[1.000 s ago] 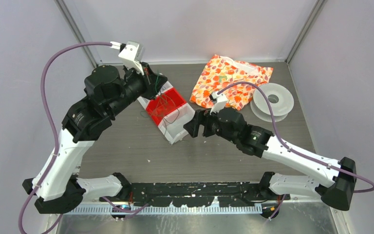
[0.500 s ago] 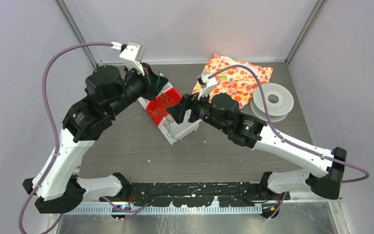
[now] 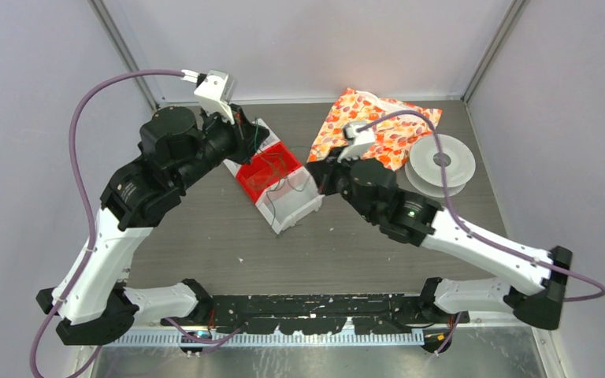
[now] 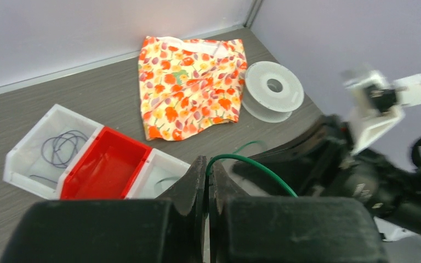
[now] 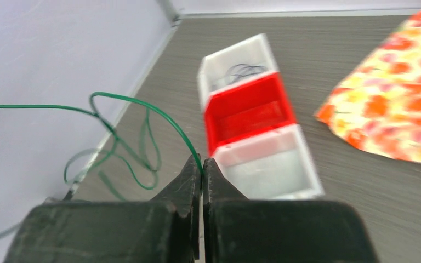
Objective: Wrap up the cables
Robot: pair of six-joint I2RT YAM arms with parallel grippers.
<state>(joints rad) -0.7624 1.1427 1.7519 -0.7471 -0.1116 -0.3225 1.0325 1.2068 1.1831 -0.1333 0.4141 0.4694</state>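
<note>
Both arms: we are pinching one green cable | left tool is clamping it, right tool likewise | cable is hanging above the tray, off the tabletop, spanning tool to tool, slack loops sagging between.

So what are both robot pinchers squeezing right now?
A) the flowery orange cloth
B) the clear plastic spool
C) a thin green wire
C: in the wrist views, the left gripper and the right gripper each have their fingers closed on the thin green wire.
</note>
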